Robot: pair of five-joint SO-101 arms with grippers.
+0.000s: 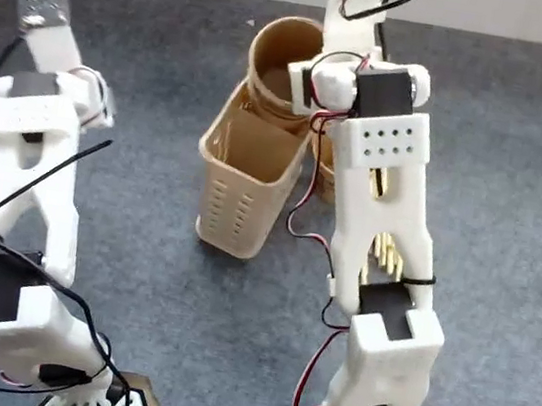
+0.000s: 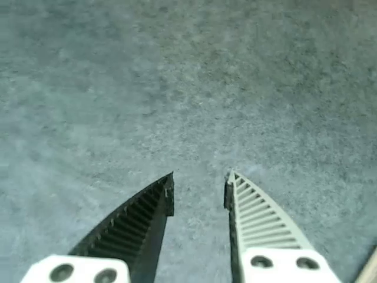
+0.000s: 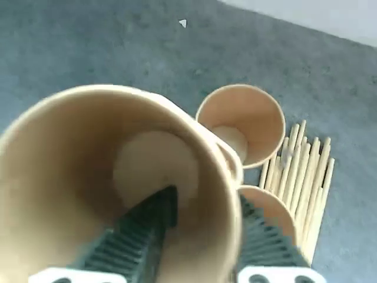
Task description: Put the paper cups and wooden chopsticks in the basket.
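Grey carpet-like table top, two white arms side by side. The right gripper (image 3: 206,200) is opening at the wall of a paper cup (image 3: 118,177), one finger inside and one outside. From above, the cup sits at the far edge of the basket (image 1: 243,184); can't tell if it's over the opening or just beyond it. The basket stands w/ its mouth up, nothing visible inside. The left gripper (image 2: 200,180) hangs over bare carpet well off to the side, fingers part-way apart, holding nothing. Two other cups (image 3: 244,124) lie near the chopsticks (image 3: 303,177), which rest flat in a loose bundle. Risks, as I judge them: the grip on the thin wall is loosening, so the cup may slip. If let go too far back it lands outside. A bump on the rim could tip the light basket. The long axis of the cup at the right gripper is approx. vertical, mouth up, slightly tilted. The chopsticks' long axes run parallel, side by side.
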